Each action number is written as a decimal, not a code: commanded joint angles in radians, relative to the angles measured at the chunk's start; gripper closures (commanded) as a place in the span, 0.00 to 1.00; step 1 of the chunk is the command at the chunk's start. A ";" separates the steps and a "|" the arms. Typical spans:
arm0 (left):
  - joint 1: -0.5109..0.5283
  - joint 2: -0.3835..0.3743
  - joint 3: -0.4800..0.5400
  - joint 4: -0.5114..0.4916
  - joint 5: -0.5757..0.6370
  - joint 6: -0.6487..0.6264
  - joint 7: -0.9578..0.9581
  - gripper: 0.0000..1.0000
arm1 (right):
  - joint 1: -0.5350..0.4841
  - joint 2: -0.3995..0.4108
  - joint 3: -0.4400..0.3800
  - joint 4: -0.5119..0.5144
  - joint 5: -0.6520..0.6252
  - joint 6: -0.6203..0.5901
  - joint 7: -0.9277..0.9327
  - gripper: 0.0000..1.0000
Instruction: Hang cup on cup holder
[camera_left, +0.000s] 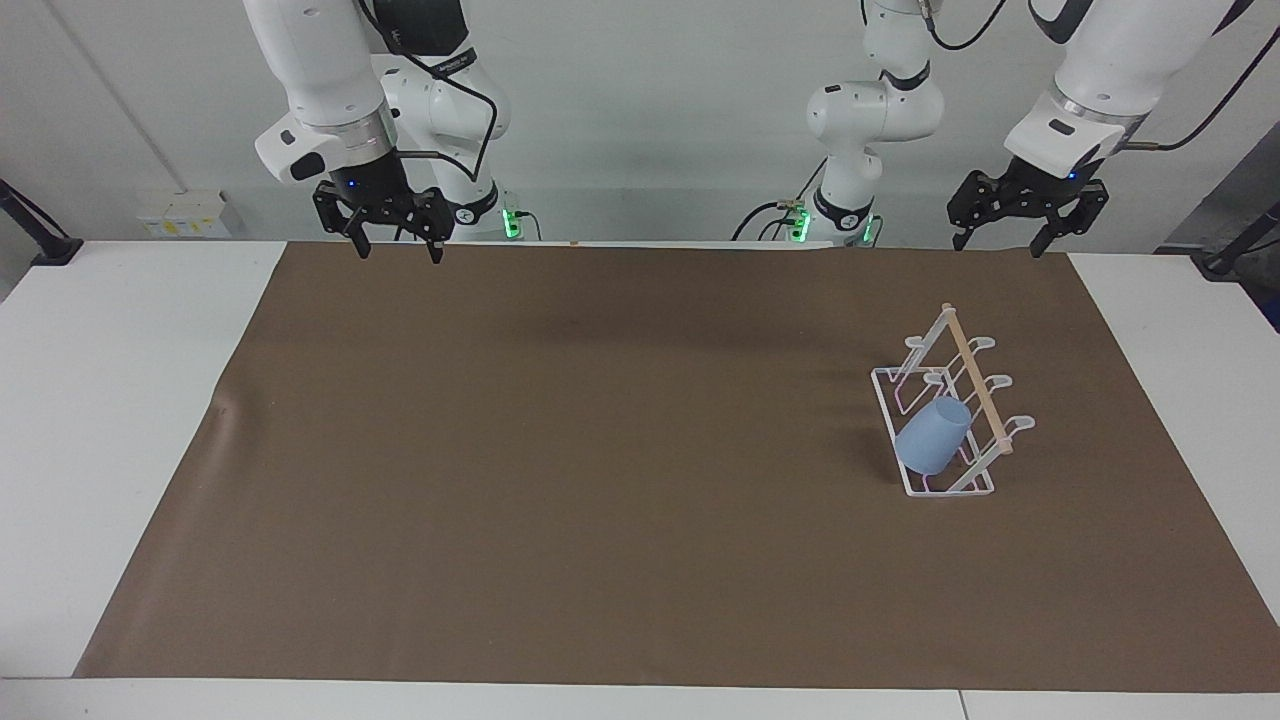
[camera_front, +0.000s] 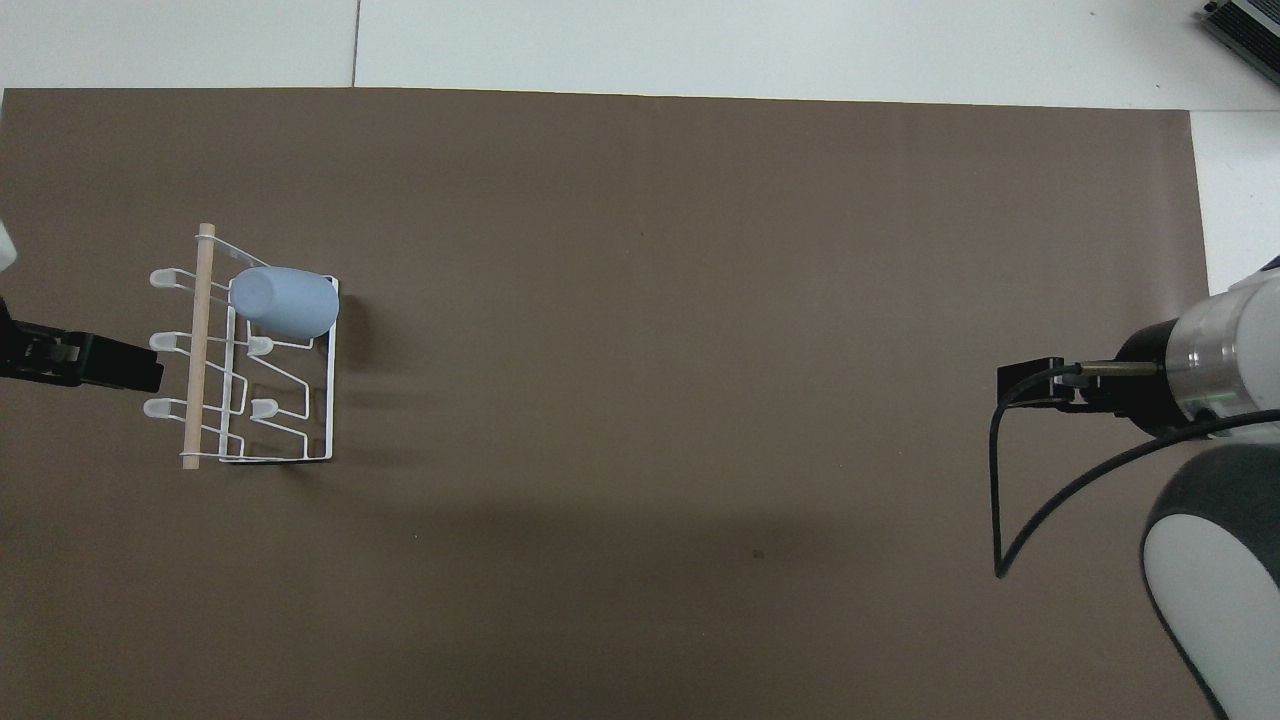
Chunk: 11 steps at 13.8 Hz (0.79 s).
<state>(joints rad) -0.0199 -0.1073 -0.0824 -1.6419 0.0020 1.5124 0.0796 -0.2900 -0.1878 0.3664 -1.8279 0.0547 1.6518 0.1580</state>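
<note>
Since the cup (camera_left: 933, 436) already sits mouth-down over a slanted peg of the cup holder (camera_left: 938, 488), at the holder's end farthest from the robots, the task looks done, and the relation that counts is how each claw stands to it. The cup's long axis tilts with the peg, its base pointing up and toward the wooden rod (camera_left: 977, 379) along the holder's top. The holder stands on the brown mat (camera_left: 560, 480) at the left arm's end of the worktop (camera_left: 110, 420), its rod running away from the robots. The left claw (camera_left: 1001, 245) is the closer of the 2: it hangs in the air over the mat's end on the left arm's side, well apart from the holder, fingers spread wide and holding nothing. The right claw (camera_left: 396, 250) hangs over the mat toward the right arm's end, much farther from the cup, also spread and empty. Neither touches anything; I judge any coming move to be mere parking.
</note>
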 joint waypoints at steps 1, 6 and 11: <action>0.000 -0.043 0.001 -0.058 -0.017 0.037 0.015 0.00 | -0.012 -0.015 0.006 -0.008 0.014 0.003 -0.005 0.00; 0.001 -0.049 0.001 -0.072 -0.017 0.045 0.014 0.00 | -0.012 -0.015 0.006 -0.019 0.016 0.077 -0.005 0.00; 0.000 -0.051 0.001 -0.072 -0.017 0.038 0.014 0.00 | -0.006 -0.015 0.006 -0.019 0.016 0.078 -0.003 0.00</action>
<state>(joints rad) -0.0201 -0.1226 -0.0830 -1.6719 0.0017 1.5297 0.0798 -0.2895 -0.1878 0.3692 -1.8305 0.0547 1.7103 0.1580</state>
